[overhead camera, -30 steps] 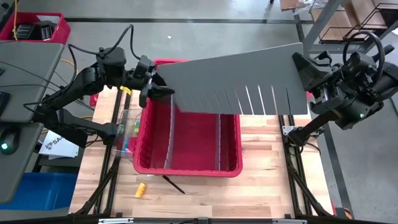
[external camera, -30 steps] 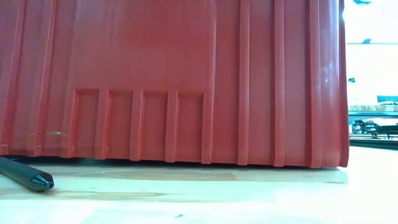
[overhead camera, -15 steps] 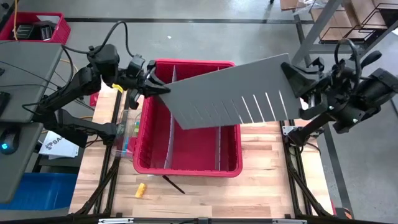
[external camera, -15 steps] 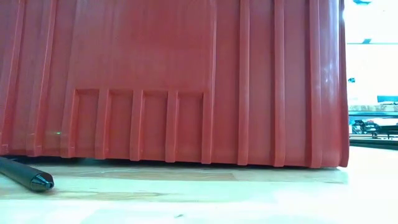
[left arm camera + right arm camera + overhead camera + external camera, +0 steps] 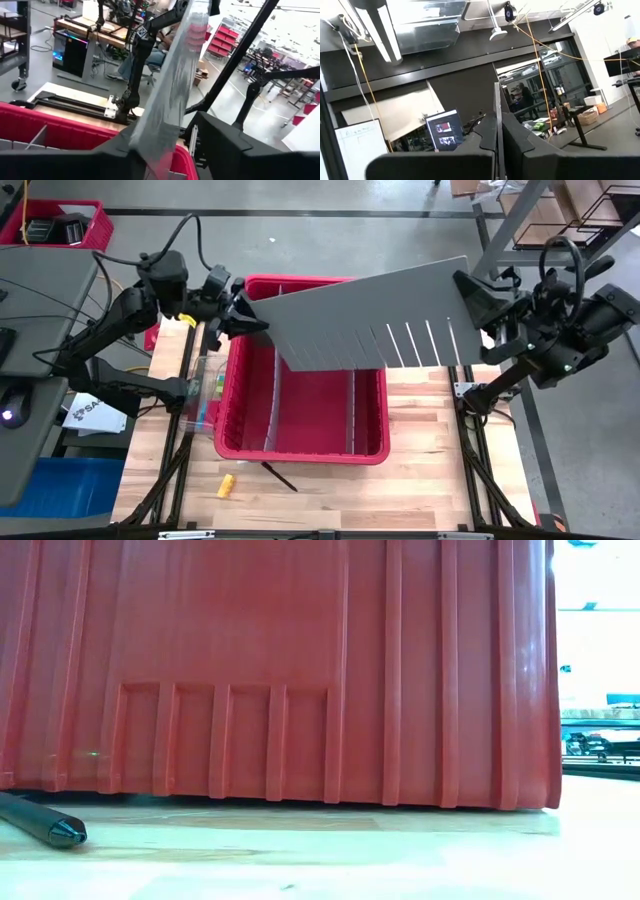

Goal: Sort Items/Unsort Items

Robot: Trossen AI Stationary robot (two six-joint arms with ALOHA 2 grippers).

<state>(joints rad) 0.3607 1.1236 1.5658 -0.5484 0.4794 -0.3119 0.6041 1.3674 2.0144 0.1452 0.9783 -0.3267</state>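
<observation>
1. Arms reach in from both sides above the red bin (image 5: 300,442), carrying a long gray slotted divider panel (image 5: 370,320) between them over the bin's far half.
2. Left end effector (image 5: 243,320) sits at the panel's left tip, over the bin's far left corner; its fingers straddle the panel's end, but whether they truly clamp it I cannot tell.
3. Right end effector (image 5: 478,308) is clenched on the panel's right end, beyond the bin's right wall; in the right wrist view the thin panel edge stands pinched between its fingers (image 5: 517,137).
4. Compared with a second ago, the panel's right end sits lower and the left arm has hardly moved.
5. Yellow block (image 5: 227,485) and dark pen-like stick (image 5: 280,477) lie on the surface near its front edge, just in front of the bin, unmoved.
</observation>
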